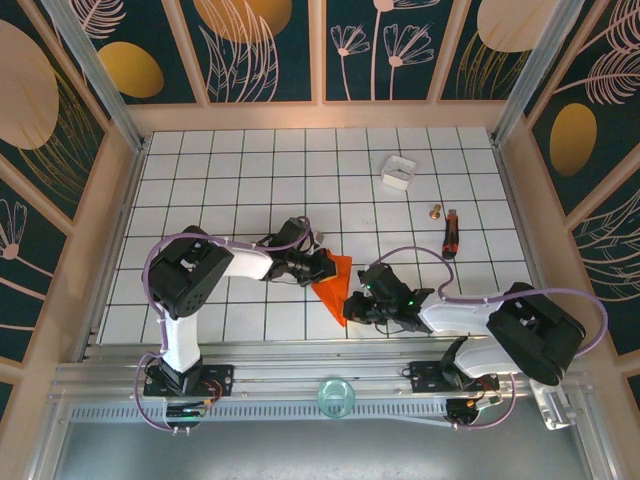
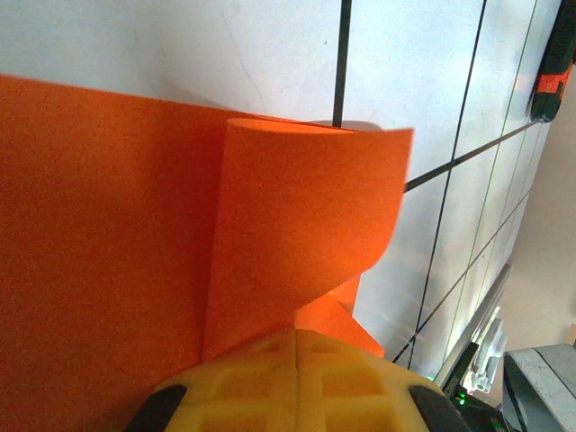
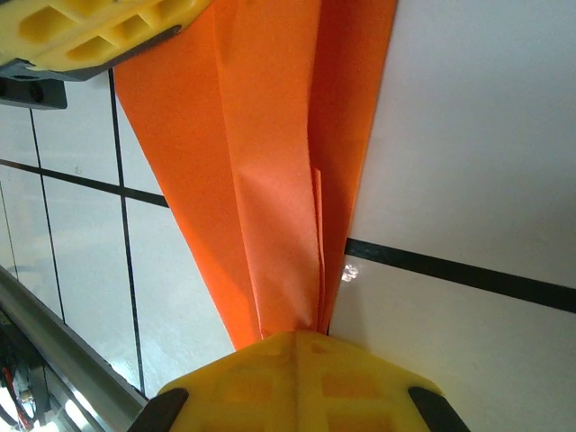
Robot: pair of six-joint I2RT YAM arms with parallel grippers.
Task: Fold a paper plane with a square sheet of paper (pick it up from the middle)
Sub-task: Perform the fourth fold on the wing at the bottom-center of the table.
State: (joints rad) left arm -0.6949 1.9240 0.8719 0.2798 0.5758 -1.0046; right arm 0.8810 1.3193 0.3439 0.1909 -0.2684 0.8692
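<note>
**Workpiece.** The thin orange-red sheet of paper (image 1: 336, 280) lies on the white table with black grid lines (image 1: 250, 180), in the near middle of the work area between the two grippers. It is folded into a long wedge. The wide end faces far and the point faces near.

**Left gripper** (image 1: 320, 266). It reaches in from the left to the wide far end of the sheet. In the left wrist view its yellow fingers (image 2: 243, 387) are pressed together, clamping the paper. One flap (image 2: 306, 225) curls up off the flat layer beside it.

**Right gripper** (image 1: 352, 306). It reaches in from the right to the near point of the wedge. In the right wrist view its yellow fingers (image 3: 243, 387) are pressed together, with the narrow end of the sheet clamped between them. Layered fold edges run lengthwise down the wedge into the grip. A yellow finger of the left gripper (image 3: 99, 31) sits at the wide end, over the paper.

**Other items.**
- A small white square box (image 1: 398, 170) sits on the far right of the table, well apart from the sheet.
- A small brass-coloured piece (image 1: 436, 211) and a red-and-black hand tool (image 1: 451, 233) lie near each other on the right, nearer than the box.
- A clear round object (image 1: 335, 395) rests on the metal rail (image 1: 300, 380) at the near edge, between the arm bases.
</note>
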